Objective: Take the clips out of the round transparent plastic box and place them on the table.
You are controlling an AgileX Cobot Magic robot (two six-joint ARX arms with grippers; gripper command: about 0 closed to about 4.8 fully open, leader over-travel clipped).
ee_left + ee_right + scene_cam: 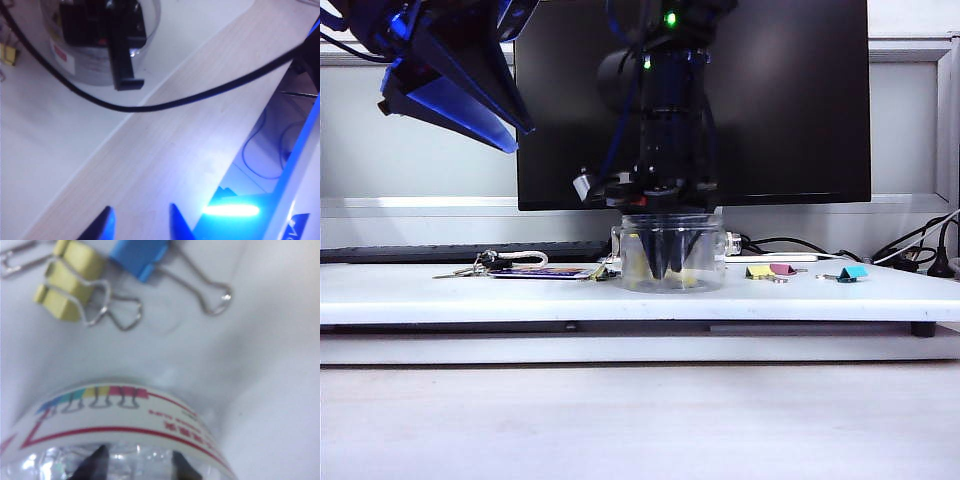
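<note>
The right gripper [665, 262] is down inside the clear box [668, 255] mid-tabletop [520, 295], fingers apart (the left gripper [140, 222] idles overhead, also apart); close squarely on one clip [638, 268], then lift straight.

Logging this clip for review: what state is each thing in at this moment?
round transparent plastic box: upright on the table, lid off.
right gripper: lowered inside the box, fingers apart.
left gripper: raised off to the left, open, empty.
yellow and pink clips: lying on the table, right of the box.
monitor: dark.
</note>
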